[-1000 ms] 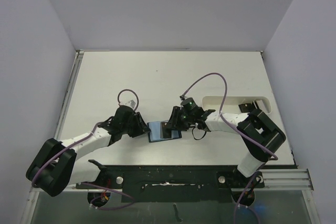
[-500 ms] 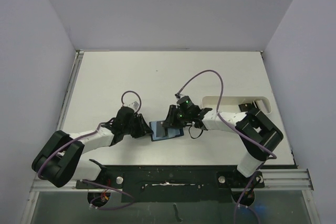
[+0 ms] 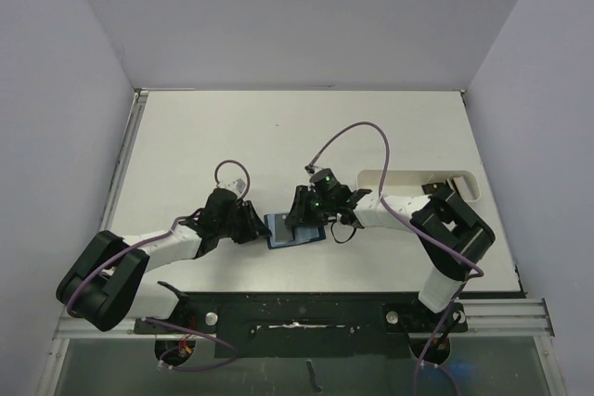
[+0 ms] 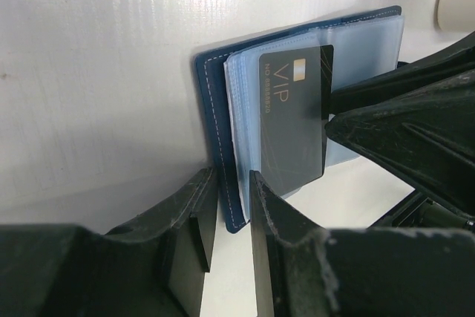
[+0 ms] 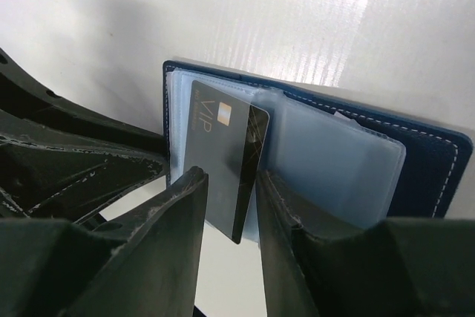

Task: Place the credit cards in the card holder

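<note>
A black VIP card (image 4: 292, 120) lay mostly inside a clear sleeve of the open wallet (image 4: 211, 124), which lay flat near the front middle of the counter (image 3: 278, 136). One long edge of the card stuck out of the clear sleeve (image 5: 334, 161), and most of it appeared to be inside the pocket already.

The card looked light, thin, stiff and slick. It was best taken by a trailing edge, leaving the leading edge free to find a sleeve mouth. The wallet looked soft by comparison, with floppy, glossy sleeves likely to buckle or skid unless the cover was pinned.

The right tool (image 5: 231, 177) had its fingers a little apart at the card and seemed to be pushing at one long edge. The left tool (image 4: 231, 177), reaching in from the opposite side, was pressed onto the stitched edge of the wallet's cover, holding it in place. A white tray (image 3: 371, 176) sat just behind the right arm.

Compared with a second earlier, the right wrist had crept a little to the left, further over the wallet. The left arm's elbow had swung slightly inward, away from the front rail, and the purple cable above the right arm had arched differently. The wallet itself had barely shifted, and the last half second brought almost no change.
</note>
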Tool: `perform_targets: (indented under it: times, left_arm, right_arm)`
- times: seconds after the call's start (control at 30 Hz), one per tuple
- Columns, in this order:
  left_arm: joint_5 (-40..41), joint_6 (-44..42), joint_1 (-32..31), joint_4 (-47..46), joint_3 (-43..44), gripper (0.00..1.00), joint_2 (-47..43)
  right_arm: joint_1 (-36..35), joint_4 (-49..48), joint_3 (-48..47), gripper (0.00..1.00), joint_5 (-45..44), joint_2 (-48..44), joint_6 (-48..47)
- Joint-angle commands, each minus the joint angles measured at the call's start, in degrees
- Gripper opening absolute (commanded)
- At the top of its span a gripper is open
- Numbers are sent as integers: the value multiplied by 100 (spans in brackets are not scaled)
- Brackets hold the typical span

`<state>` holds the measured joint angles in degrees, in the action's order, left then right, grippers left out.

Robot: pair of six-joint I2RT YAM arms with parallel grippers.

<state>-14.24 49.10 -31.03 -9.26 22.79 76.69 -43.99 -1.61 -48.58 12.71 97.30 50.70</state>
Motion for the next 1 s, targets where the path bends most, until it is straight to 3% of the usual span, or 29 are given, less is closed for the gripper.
perform_targets:
  times: [0.0,0.53,0.7,0.97]
  left_arm:
    - [-122,-119,17,-297,130,23,-15]
    - [-56,-275,18,-30,415,25,107]
    - [52,-337,26,259,656,31,115]
    - [326,-260,46,635,892,32,-292]
  right_arm:
    - [-56,-224,-283,34,146,19,-337]
    - [-57,-625,-139,43,469,38,-689]
    - [-57,-405,-48,47,284,-225,-695]
    - [-33,366,-40,50,-381,-690,-798]
